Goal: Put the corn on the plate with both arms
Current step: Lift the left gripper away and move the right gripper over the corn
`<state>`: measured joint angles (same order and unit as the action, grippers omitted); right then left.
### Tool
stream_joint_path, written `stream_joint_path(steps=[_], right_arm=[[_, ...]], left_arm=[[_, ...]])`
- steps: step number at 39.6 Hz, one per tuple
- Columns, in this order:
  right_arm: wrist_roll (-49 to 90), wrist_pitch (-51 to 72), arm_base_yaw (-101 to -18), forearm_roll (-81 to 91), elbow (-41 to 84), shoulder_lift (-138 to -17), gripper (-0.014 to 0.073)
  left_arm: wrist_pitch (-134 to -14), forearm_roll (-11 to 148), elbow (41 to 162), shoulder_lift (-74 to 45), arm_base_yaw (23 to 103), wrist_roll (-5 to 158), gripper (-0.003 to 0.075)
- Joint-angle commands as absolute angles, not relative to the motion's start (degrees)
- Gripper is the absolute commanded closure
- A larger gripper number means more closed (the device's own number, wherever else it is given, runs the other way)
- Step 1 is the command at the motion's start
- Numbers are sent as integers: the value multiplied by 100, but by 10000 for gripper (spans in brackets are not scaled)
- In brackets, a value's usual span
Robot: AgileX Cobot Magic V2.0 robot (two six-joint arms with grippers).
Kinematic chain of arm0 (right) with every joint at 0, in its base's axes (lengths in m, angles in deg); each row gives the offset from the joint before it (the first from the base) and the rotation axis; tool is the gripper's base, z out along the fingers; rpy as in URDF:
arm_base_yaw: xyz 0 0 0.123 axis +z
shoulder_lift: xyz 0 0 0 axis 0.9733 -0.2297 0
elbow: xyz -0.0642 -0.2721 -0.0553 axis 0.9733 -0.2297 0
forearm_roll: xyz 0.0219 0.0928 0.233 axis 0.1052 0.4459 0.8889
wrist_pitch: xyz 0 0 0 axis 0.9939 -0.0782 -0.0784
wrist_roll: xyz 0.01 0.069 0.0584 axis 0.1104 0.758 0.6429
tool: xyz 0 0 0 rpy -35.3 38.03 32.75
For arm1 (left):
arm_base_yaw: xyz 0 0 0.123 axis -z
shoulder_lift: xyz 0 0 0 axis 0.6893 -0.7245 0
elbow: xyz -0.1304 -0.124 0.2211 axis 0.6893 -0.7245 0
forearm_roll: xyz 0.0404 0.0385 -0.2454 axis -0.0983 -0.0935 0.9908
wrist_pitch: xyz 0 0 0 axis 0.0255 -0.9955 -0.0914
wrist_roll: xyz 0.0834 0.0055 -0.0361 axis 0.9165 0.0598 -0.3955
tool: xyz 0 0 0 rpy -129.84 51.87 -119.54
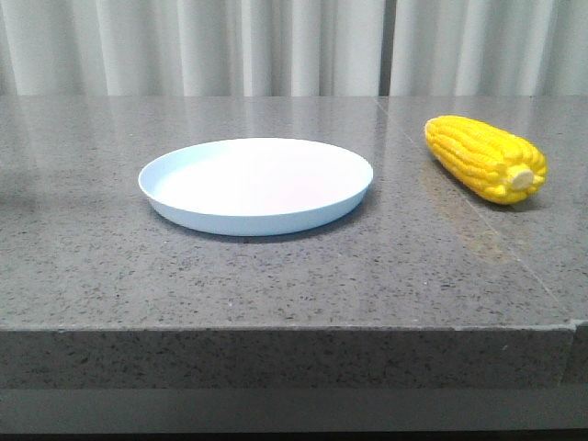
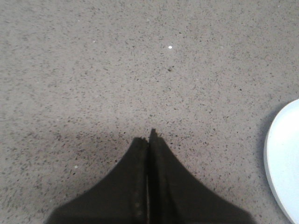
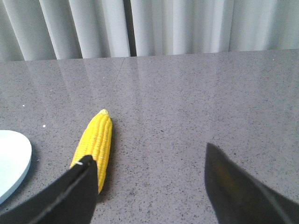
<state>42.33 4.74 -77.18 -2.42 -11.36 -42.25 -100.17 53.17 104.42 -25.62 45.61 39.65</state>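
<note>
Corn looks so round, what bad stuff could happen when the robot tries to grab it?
The corn lies on its rounded side on the smooth table, so a nudge might roll it away. The open right gripper sits off to one side of it, so closing now would likely miss. The plate rim is low, so the cob could roll off.

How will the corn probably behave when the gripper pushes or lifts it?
The corn is round and tapered, lying on its side on the table, so it may roll in a curve. Its glossy ridged surface looks like stiff plastic: probably rigid, light, possibly slippery.
</note>
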Motion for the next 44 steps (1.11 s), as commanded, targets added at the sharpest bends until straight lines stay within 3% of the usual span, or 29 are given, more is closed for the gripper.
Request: stream_joint_path(steps=[1,16,32,44], right_arm=[[4184,981,-7740,-218,-943,-4287,76],[4184,981,-7740,-218,-943,-4287,76],[4184,982,-7740,-218,-943,-4287,76],[4184,982,-7740,-218,-943,-4287,76]], left_arm=[[-9280,5288,10204,-1951,4661,3993,741],[-7895,4932,8303,383,5377,4147,741],[-7841,4822,6942,3088,5546,4147,741],[-7833,4822,6750,3541,5546,4147,741]])
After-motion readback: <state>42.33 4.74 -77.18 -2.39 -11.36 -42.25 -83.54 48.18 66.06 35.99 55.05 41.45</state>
